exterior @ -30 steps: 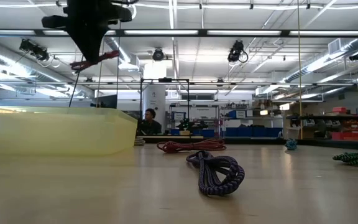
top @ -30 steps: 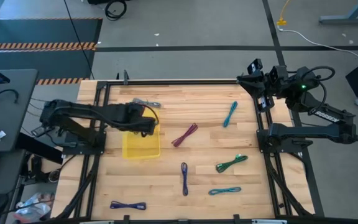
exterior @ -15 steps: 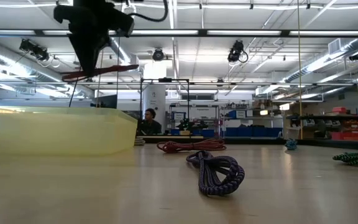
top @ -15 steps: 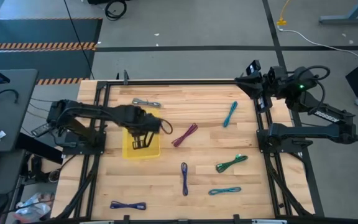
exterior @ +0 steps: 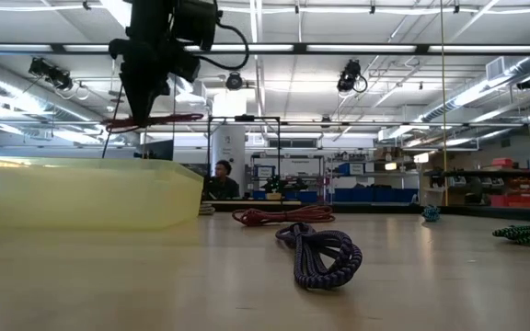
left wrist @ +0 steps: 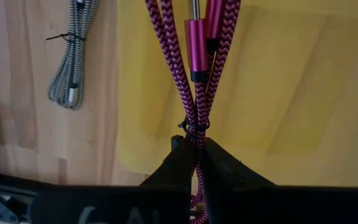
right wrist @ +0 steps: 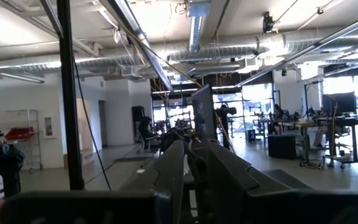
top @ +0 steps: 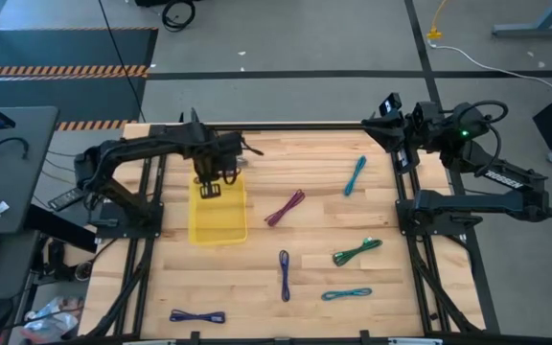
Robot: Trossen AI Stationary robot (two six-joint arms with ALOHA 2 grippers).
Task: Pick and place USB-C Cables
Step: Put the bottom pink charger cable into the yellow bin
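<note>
The left pincer (left wrist: 191,155) is pinching 1 pink cable (left wrist: 194,74) over the yellow tray's (left wrist: 291,93) far edge, so dropping now is risking a miss.

cables 8 (top: 284,207) | tray 1 (top: 220,226) | arms 2 | grippers 2 (left wrist: 191,146)

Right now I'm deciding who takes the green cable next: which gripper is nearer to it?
Right. The right gripper is parked at the table's far right corner, on the green cable's side. The left gripper holds a pink cable over the yellow tray, farther away.
</note>
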